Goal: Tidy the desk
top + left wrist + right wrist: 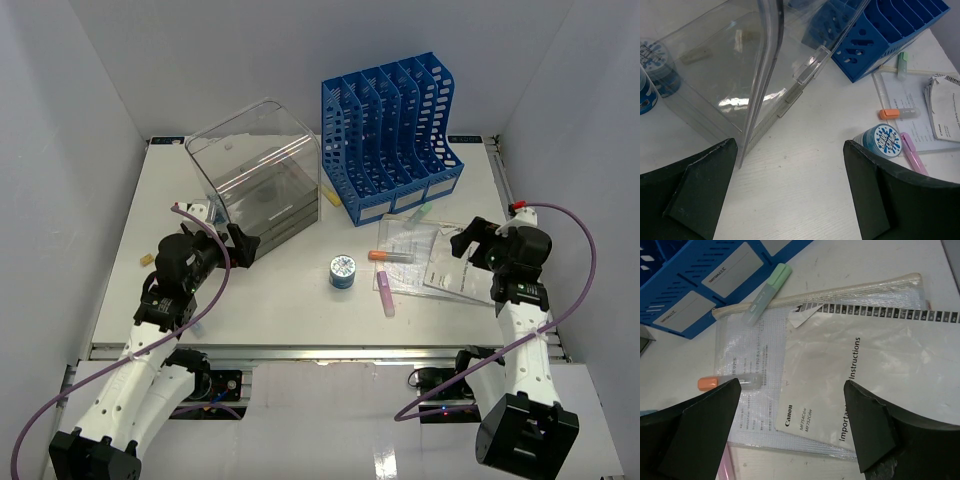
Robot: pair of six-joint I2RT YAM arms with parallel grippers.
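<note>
The white desk (290,300) carries scattered items. My left gripper (232,243) (789,145) is open and empty, high over bare desk beside the front corner of a clear plastic drawer box (255,175) (725,75). A round blue-and-white tin (342,271) (882,140) stands just past its right finger. My right gripper (468,240) (792,385) is open above a Canon instruction booklet (455,275) (870,370) lying on a clear mesh pouch (405,240) (755,360), holding nothing.
A blue slotted file rack (390,135) (700,285) stands at the back. A green highlighter (421,211) (767,292), an orange-capped clear tube (390,256) (727,382) and a pink highlighter (385,293) (912,152) lie by the pouch. White walls enclose the desk.
</note>
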